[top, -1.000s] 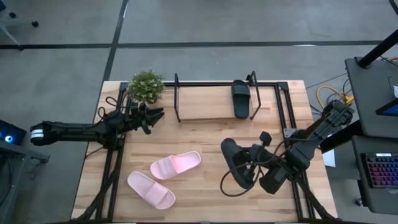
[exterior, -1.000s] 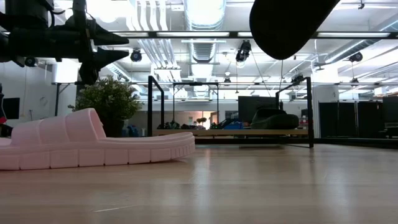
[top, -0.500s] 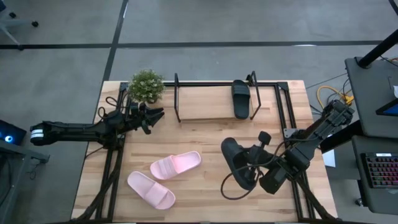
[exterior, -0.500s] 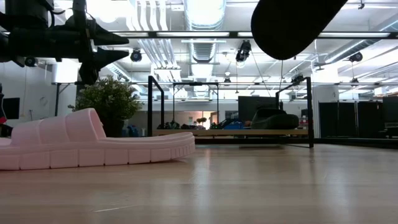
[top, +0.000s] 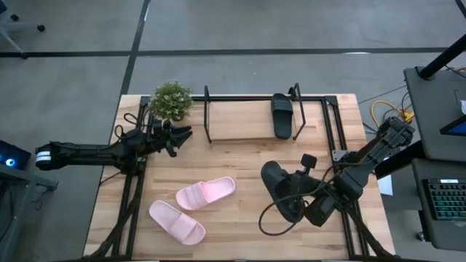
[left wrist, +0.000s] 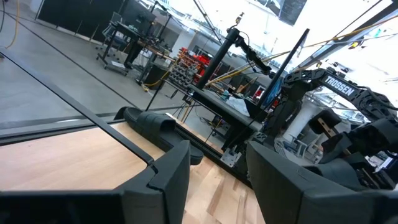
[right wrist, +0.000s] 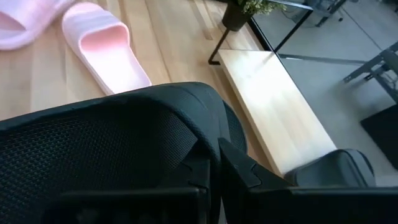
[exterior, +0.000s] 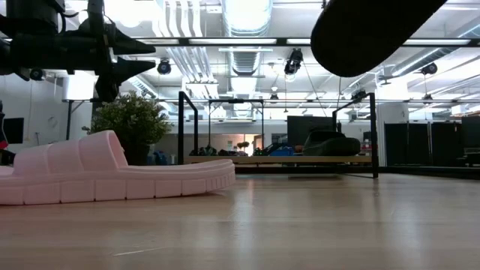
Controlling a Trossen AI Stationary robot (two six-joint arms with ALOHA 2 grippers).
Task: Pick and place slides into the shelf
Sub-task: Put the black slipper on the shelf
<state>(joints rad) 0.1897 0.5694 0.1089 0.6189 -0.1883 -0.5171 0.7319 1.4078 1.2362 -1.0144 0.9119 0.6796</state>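
Observation:
One black slide (top: 280,191) hangs in the air off my right gripper (top: 298,183), over the table's right half; in the low view it shows high up as a dark shape (exterior: 367,34). The other black slide (top: 282,115) lies on the right end of the shelf (top: 240,125), sole down on the board. Two pale pink slides (top: 206,193) (top: 177,222) lie soles down on the table's near left. My left gripper (top: 180,135) hovers open beside the shelf's left end, touching nothing. My right gripper is shut on the held black slide's wide strap (right wrist: 155,130), at the strap's edge, its fingers (right wrist: 239,165) coming from the table's right side. The slide is lifted clear of the table. How far the strap reaches between the fingers is hidden by the strap itself.
A small potted plant (top: 171,100) stands at the table's far left, next to the shelf. The shelf board's left and middle (right wrist: 273,106) carry nothing. Black frame rails run along both table sides (top: 131,196) (top: 338,131). A loose cable loops below the right gripper (top: 273,222).
My right gripper has drifted a little toward the table's right edge, carrying the black slide with it; the slide stays lifted clear. The left arm, pink slides and shelf have kept still.

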